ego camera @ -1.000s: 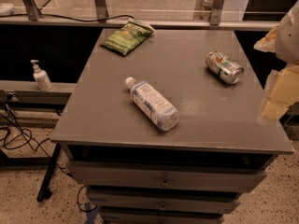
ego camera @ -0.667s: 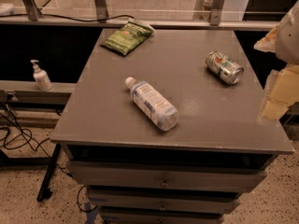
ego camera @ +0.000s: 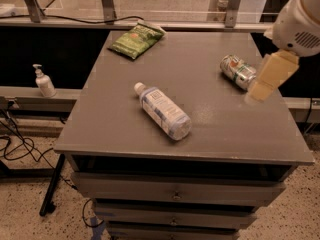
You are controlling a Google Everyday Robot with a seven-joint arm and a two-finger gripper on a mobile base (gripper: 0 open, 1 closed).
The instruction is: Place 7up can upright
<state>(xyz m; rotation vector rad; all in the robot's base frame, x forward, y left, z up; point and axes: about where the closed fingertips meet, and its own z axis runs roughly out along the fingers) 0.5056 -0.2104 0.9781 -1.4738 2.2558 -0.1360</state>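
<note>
Occluded and cropped items on the table

The gripper (ego camera: 257, 90) hangs over the right side of the table (ego camera: 220, 129), just beside the can (ego camera: 235, 68). Its arm (ego camera: 300, 19) is cut off by the top and right edges. The can lies on its side, its right end hidden behind the gripper. Print on the bottle (ego camera: 162, 110) and bag (ego camera: 136, 38) is too small to read. The drawers (ego camera: 175, 196) are cropped by the bottom edge.

7up can (ego camera: 238, 71) on side, gripper (ego camera: 260, 88) seemingly beside
</note>
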